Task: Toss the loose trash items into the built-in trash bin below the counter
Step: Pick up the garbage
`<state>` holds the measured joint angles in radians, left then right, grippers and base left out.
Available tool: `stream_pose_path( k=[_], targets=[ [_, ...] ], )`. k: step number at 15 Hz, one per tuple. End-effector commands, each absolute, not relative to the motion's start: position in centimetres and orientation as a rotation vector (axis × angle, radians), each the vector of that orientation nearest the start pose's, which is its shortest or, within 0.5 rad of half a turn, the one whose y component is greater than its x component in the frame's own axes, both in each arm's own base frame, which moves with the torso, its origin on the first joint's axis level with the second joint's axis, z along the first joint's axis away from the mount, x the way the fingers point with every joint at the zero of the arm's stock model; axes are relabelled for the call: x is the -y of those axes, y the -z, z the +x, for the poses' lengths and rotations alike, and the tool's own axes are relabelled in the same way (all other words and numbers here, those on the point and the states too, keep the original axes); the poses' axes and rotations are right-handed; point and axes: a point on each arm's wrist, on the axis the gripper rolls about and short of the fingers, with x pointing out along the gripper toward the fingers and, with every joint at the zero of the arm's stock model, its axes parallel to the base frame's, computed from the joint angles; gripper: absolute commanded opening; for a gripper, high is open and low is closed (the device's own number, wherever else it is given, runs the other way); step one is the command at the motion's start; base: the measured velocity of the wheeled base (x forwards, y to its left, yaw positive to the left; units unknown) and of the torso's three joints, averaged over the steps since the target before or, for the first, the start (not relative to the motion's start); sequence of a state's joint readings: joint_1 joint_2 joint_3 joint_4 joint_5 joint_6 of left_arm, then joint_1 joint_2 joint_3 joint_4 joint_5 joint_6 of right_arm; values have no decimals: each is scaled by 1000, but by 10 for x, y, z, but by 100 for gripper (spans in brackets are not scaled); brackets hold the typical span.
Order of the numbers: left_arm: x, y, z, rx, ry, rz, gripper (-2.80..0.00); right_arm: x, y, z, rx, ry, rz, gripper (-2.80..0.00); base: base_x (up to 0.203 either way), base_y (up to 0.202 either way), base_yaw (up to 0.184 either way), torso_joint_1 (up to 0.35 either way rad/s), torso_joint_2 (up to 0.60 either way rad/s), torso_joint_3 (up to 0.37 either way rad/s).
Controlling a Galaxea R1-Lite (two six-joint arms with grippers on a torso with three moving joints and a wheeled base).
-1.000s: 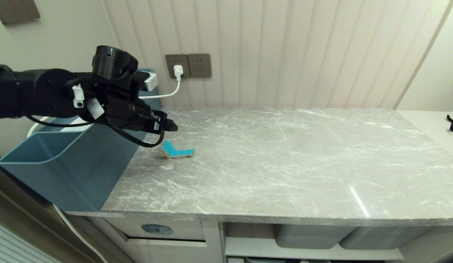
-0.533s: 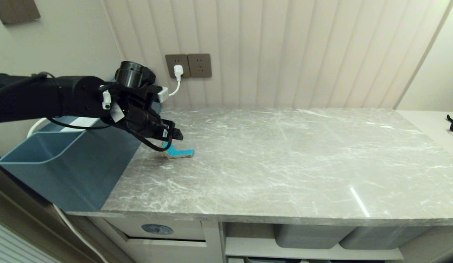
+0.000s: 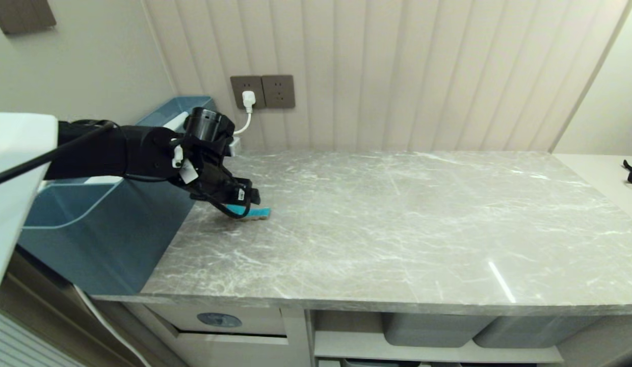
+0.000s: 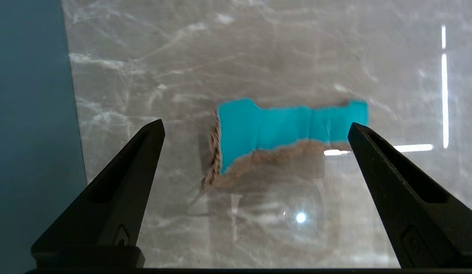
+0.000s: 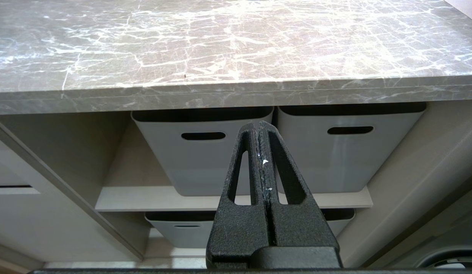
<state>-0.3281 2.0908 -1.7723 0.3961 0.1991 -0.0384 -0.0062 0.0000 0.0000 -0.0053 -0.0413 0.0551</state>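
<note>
Turquoise cardboard scrap (image 3: 255, 212) w/ ragged brown edges lies flat on the grey marble counter (image 3: 397, 224), near its left edge and toward the back wall. Left gripper (image 3: 247, 196) hovers right over the scrap, fingers spread wide, released; in the wrist view one fingertip (image 4: 152, 131) sits on either side of the scrap (image 4: 281, 131), not touching it. Big teal box (image 3: 102, 229) stands on the counter's left end, behind the arm. Trash bin flap (image 3: 219, 320) w/ blue oval sticker sits below the counter's front left corner. Right gripper (image 5: 260, 127) is clenched empty, parked in front of the counter's front edge, facing grey tubs (image 5: 205, 152) on shelves.
</note>
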Motion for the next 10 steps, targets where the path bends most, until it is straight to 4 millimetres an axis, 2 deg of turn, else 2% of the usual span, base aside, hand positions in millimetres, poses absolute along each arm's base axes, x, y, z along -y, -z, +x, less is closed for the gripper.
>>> stream_pose_path(
  k=[1,10],
  targets=[
    [131,-207,398,-692,105,146,0,1,-76,-23,6,47,55,-280,0,0,0,0,0,0],
    [133,-198,402,-712,97,127,0,1,-76,-23,6,47,55,-280,0,0,0,0,0,0]
  ],
)
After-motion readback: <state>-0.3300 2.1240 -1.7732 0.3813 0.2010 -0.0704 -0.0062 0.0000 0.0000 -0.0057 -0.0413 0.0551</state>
